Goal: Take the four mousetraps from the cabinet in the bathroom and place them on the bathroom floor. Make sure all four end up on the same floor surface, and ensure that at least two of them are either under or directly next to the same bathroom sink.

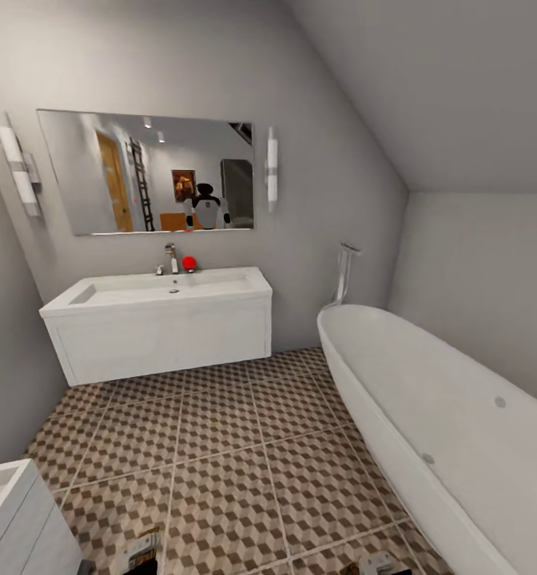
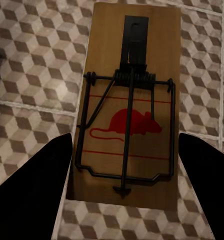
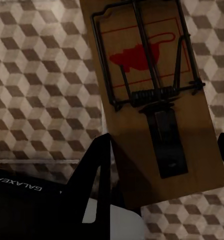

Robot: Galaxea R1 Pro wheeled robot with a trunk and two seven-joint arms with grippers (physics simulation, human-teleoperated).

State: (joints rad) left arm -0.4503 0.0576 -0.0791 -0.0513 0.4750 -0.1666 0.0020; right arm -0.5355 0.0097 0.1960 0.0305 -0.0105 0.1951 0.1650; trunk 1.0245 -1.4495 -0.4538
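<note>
1. Your bathroom floor point(image 1: 220, 447) is tiled in a brown, beige and grey cube pattern with pale grout lines.
2. The sink unit point(image 1: 161, 319) and bathtub point(image 1: 452, 431) are plain white; a small red ball point(image 1: 189, 263) sits by the tap.
3. The walls point(image 1: 324, 160) are flat pale grey.
4. In your left wrist view, the mousetrap point(image 2: 128, 107) is tan wood with black wire and a red mouse print framed by red lines.
5. In your right wrist view, the second mousetrap point(image 3: 152, 95) carries the same tan, black and red.
6. Both end effectors look black.

Sink point(image 1: 161, 291) left under mirror point(image 1: 147, 172), bathtub point(image 1: 452, 415) right, bathroom floor point(image 1: 244, 447) between
</note>
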